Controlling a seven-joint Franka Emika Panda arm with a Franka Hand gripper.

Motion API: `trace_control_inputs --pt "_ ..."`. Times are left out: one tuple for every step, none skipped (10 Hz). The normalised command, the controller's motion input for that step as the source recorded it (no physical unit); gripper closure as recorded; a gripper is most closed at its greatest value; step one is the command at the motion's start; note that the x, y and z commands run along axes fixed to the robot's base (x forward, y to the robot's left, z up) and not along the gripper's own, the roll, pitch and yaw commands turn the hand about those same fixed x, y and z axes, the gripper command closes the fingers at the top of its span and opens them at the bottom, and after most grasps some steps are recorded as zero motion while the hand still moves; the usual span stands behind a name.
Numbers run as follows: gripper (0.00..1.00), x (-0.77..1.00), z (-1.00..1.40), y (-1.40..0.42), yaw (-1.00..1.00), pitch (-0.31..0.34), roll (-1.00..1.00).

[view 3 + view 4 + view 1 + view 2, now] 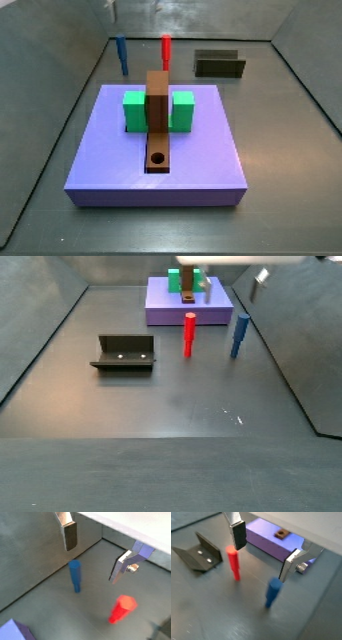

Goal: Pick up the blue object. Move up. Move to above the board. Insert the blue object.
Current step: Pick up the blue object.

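End effector [261, 556] wide open, empty, above upright blue object [272, 593]; board [158, 125] on slab.

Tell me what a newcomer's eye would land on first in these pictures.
The large purple slab dominates a side view, carrying the green block and the brown board with its round hole. Behind it the blue object and red peg stand upright on the floor. The gripper hangs open above them, holding nothing.
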Motion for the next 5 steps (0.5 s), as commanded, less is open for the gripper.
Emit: trace_control_inputs --pt "0.00 -0.67 -0.24 0.00 -0.32 -0.093 -0.06" --pt "0.00 -0.58 -0.21 0.00 -0.32 -0.076 -0.06" --pt "0.00 -0.49 -0.19 0.00 -0.26 -0.064 -0.06" --pt "0.00 -0.18 -0.22 0.03 -0.05 -0.014 0.00" --pt "0.00 0.13 -0.31 0.09 0.00 0.014 0.00"
